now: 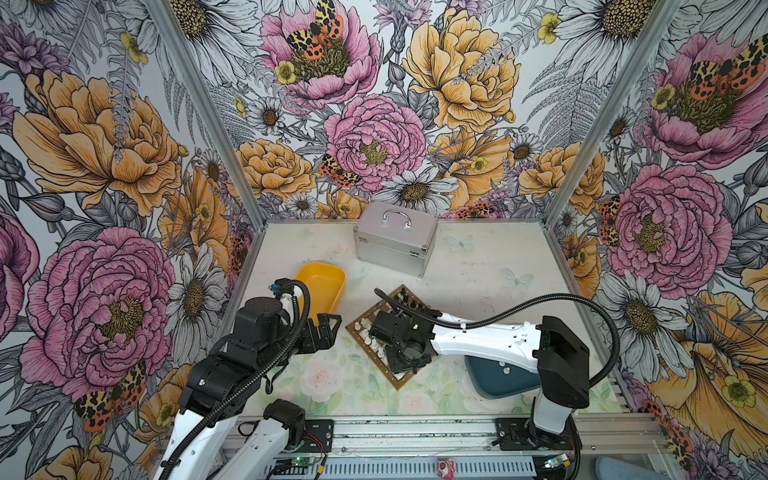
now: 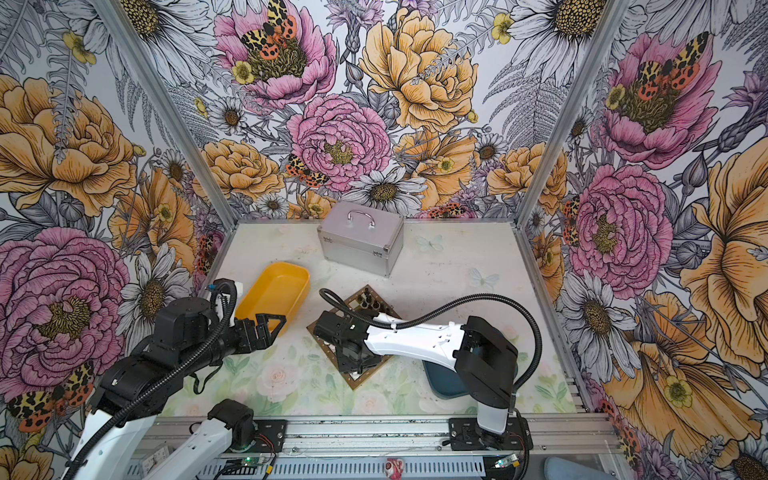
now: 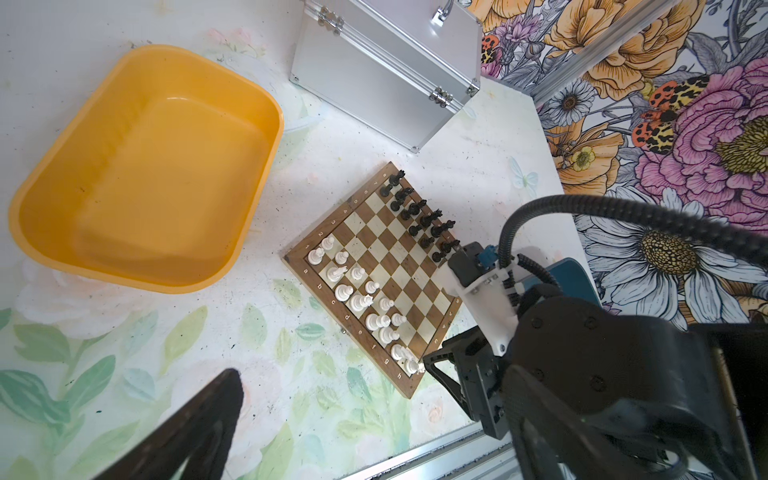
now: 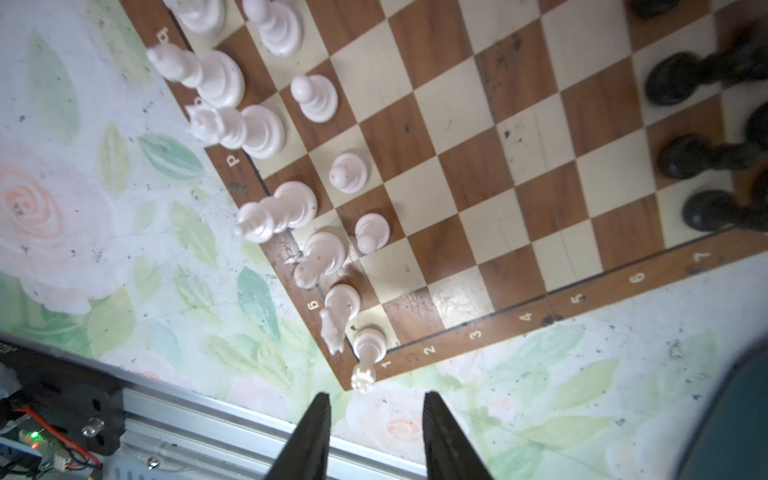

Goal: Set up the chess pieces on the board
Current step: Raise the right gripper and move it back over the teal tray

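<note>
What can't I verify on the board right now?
- Both top views: the right arm covers the middle of the board.
- Right wrist view: black pieces blurred, cut off by the edge.
- Top views: teal tray mostly under the arm, contents unclear.

On my feed the board [image 3: 399, 257] reads as varnished wood, its brown rim and pale squares scuffed and speckled. The white chess pieces [image 4: 266, 129] look like smooth, glossy plastic; the black chess pieces [image 3: 415, 208] have a duller sheen. At the upper left of the left wrist view, the yellow tray [image 3: 166, 174] is shiny moulded plastic. The case [image 3: 374, 79] is brushed metal with bright clasps [image 3: 441, 96]. The table [image 3: 124, 353] looks matt, printed and gritty.
</note>
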### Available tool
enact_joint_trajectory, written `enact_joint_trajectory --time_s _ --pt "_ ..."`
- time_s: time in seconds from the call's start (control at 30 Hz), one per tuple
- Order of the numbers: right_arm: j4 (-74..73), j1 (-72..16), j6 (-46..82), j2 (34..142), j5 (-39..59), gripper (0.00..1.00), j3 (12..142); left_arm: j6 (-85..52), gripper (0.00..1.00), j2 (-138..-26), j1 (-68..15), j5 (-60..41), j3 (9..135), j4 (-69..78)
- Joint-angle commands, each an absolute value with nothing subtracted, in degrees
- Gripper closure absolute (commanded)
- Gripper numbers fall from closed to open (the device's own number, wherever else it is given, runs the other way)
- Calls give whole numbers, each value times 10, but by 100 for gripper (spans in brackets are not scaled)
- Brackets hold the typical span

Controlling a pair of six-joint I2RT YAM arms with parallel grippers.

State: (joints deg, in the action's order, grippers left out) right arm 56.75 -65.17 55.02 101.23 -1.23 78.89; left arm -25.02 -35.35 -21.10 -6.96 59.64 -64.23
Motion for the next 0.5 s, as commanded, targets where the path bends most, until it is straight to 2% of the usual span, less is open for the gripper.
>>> enact_joint_trajectory --time_s 0.0,0.13,0.33,0.47 --pt "590 -637 555 959 -49 60 779 -236 1 -356 -205 -81 609 -631" --pt "622 -593 570 885 -82 61 714 -245 1 -368 -205 -99 601 -601" --pt "641 -495 603 708 -97 62 550 -284 1 -391 -214 -142 566 -524" --pt "657 -431 606 635 -98 63 482 -313 1 -427 -271 -127 556 -465"
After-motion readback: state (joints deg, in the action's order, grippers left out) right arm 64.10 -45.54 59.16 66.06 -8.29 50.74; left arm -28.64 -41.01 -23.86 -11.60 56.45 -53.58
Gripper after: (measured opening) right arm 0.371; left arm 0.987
